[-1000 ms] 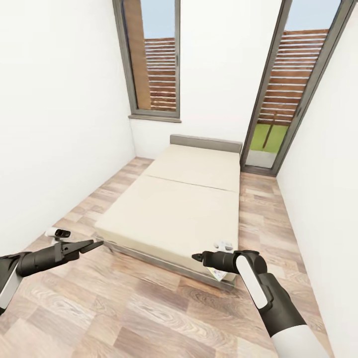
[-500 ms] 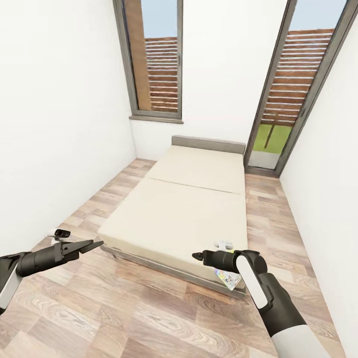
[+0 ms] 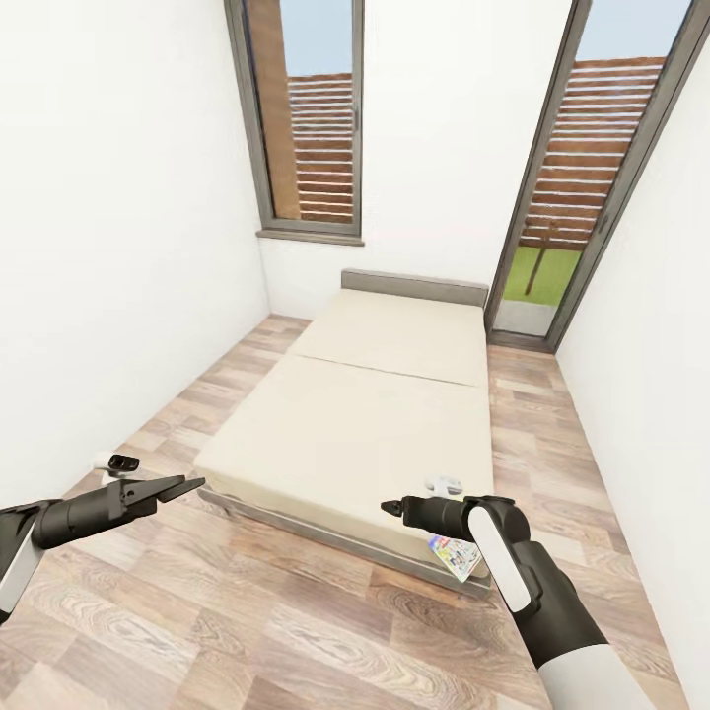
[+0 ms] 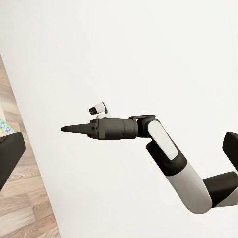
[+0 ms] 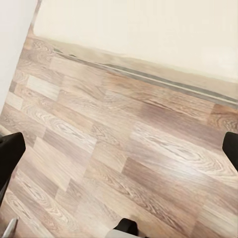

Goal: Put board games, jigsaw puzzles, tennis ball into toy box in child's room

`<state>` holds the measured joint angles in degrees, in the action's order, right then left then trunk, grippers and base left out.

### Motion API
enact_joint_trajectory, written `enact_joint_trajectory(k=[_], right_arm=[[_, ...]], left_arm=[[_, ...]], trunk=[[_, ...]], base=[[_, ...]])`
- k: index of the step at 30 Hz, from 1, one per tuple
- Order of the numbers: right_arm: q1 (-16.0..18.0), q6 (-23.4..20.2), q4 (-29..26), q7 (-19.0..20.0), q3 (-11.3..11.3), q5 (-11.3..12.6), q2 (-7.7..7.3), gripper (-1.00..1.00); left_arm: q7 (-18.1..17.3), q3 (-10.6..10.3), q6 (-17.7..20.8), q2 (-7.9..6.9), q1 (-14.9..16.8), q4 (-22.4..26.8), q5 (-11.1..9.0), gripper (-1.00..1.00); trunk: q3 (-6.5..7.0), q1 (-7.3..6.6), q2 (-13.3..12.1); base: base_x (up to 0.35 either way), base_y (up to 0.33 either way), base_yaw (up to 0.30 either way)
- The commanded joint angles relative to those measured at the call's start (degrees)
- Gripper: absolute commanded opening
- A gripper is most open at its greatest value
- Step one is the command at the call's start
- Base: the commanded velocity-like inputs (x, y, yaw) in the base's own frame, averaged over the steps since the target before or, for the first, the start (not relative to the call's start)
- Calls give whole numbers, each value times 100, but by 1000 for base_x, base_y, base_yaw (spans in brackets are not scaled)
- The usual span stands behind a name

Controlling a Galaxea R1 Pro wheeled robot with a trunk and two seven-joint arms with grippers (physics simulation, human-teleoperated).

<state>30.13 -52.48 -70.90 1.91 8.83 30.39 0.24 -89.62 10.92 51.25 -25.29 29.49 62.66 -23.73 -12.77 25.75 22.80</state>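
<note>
The bed [image 3: 345,434], with a plain cream top, stretches away from me in the middle of the child's room. A colourful printed board game [image 3: 456,555] lies on its near right corner, partly hidden behind my right forearm. A sliver of the carton [image 4: 4,126] also shows in the left wrist view. My right gripper [image 3: 390,509] hovers over the bed's near edge, just left of that carton. In the right wrist view its fingers [image 5: 10,153] stand wide apart, open and empty. My left gripper [image 3: 187,484] hangs open and empty above the floor, left of the bed's near corner.
Wood-plank floor [image 3: 296,621] runs along both sides of the bed, between white walls. A tall window [image 3: 306,118] is in the far wall and a glass door [image 3: 572,197] at the far right. The strip to the right of the bed is narrow.
The whole view has shifted, so the bed sits slightly further right. More of the board game has come into sight from behind my right arm. Both arms hold the same pose.
</note>
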Motion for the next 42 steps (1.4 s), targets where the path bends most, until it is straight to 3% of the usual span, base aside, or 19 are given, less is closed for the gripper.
enact_joint_trajectory(k=[1, 29, 42], right_arm=[[4, -25, -7, 23, -4, -24, 2, 100], [3, -25, -3, 29, -5, -18, 2, 100], [6, -19, 1, 23, -4, -27, 2, 100]], left_arm=[[-21, -2, 61, -2, 4, 1, 0, 100], [-24, -2, 56, -2, 4, 1, 0, 100], [-21, -2, 53, -2, 4, 1, 0, 100]], trunk=[[-11, 3, 12], [93, 3, 12], [97, 3, 12]], base=[[1, 0, -11], [0, -136, -216], [0, -132, -34]])
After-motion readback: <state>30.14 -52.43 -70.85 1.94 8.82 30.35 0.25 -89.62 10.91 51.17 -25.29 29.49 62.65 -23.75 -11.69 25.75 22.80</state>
